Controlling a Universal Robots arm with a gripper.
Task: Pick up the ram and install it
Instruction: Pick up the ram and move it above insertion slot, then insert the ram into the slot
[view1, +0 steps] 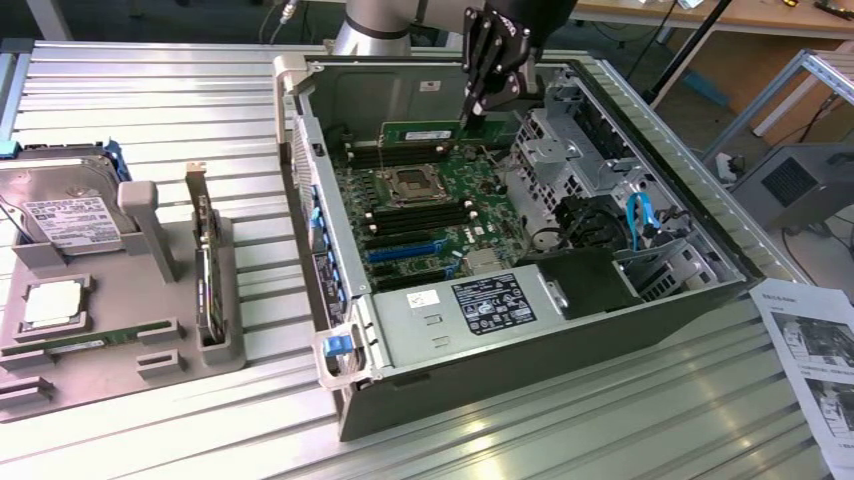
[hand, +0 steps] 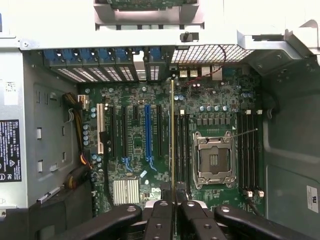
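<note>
The tool (view1: 477, 112) is clamped on the ram (view1: 420, 132), holding it on edge above the motherboard (view1: 441, 205) inside the open computer case (view1: 534, 335), over the memory slots (hand: 183, 150). This looks like the install step. Seating the stick calls for lining it squarely along one slot.

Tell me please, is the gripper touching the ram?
Touching. In the wrist view the gripper has its fingers pressed on both sides of the thin ram, with no gap. The exterior view shows it gripping the ram near its middle.
</note>
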